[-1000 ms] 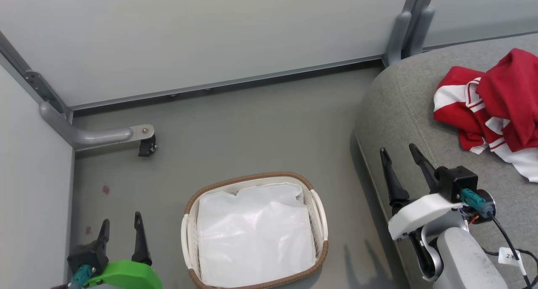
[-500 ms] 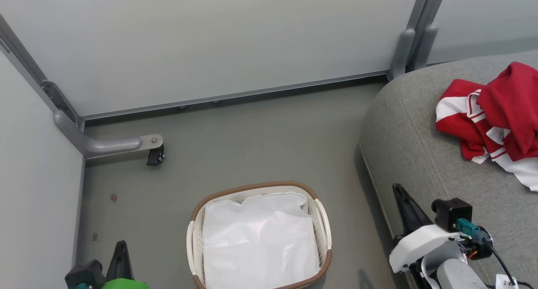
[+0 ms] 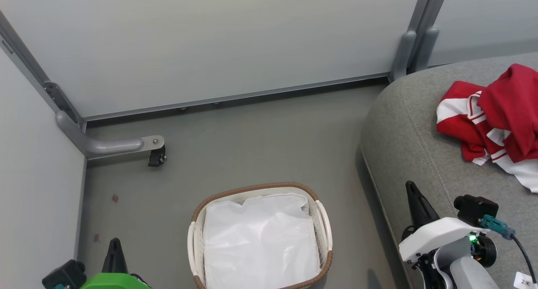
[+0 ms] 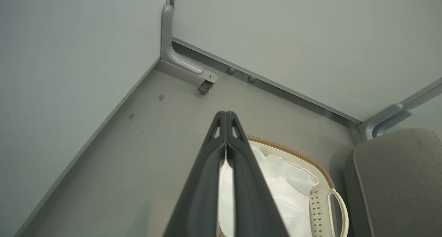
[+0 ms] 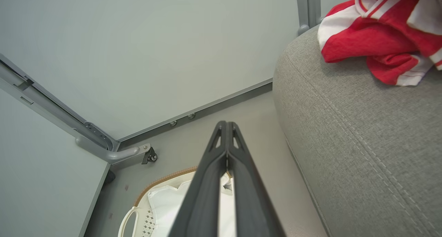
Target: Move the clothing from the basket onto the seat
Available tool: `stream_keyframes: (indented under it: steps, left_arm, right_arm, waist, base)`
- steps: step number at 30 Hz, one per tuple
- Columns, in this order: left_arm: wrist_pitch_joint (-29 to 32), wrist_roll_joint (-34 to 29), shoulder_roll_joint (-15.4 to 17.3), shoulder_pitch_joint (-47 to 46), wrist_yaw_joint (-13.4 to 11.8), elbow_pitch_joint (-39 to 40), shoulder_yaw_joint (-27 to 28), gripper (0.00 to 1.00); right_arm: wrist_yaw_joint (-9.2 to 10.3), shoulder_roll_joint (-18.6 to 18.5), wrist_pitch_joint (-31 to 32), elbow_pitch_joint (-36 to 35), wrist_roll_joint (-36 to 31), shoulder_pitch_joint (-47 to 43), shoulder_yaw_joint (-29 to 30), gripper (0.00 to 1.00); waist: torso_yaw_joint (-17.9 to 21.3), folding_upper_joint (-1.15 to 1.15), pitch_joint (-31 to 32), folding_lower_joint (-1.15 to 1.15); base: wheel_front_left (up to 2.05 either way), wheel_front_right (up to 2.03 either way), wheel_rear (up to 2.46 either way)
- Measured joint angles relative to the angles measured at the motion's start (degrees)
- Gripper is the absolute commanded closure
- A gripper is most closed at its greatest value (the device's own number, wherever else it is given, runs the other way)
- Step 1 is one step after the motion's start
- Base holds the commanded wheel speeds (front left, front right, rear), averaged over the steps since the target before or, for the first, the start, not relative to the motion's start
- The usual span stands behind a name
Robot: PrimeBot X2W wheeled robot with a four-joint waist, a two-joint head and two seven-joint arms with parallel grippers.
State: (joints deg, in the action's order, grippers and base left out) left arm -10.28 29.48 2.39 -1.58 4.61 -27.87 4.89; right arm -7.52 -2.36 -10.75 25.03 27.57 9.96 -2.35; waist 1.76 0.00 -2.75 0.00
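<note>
The red and white clothing (image 3: 494, 120) lies bunched on the grey seat (image 3: 412, 133) at the right, and also tops the right wrist view (image 5: 380, 30) over the seat (image 5: 362, 133). On the floor stands the white basket (image 3: 197, 238) with its brown rim, holding just a white liner. My left gripper (image 3: 114, 243) is shut and empty at the lower left, beside the basket (image 4: 331, 195); its tips (image 4: 225, 113) meet. My right gripper (image 3: 411, 187) is shut and empty over the seat's near edge, tips (image 5: 226, 123) together, the basket (image 5: 138, 216) below.
Pale partition walls (image 3: 210, 41) close off the back and left. A grey metal bracket with a small black caster (image 3: 156, 157) juts onto the grey floor (image 3: 252, 141) at the left. A second post (image 3: 410, 45) stands behind the seat's corner.
Both grippers have closed from open to shut and dropped lower in the head view. The head camera has shifted, so the whole scene sits a little lower and to the right.
</note>
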Motion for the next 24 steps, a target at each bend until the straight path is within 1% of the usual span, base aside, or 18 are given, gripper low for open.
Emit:
stream_keyframes:
  steps: [11,24]
  left_arm:
    - [2.5,9.9,0.0,-0.2,0.4,2.1,0.1,1.00]
    - [5.2,19.8,0.0,-0.9,0.9,4.4,0.4,1.00]
  right_arm:
    - [0.00,0.0,2.7,-1.8,10.0,-0.5,1.4,1.00]
    - [0.00,0.0,5.4,-3.4,20.3,-1.1,2.8,1.00]
  waist:
    - [-0.2,0.00,0.3,0.00]
    - [-0.4,0.00,0.6,0.00]
  base:
    - [0.00,0.00,0.00]
    - [0.00,0.00,0.00]
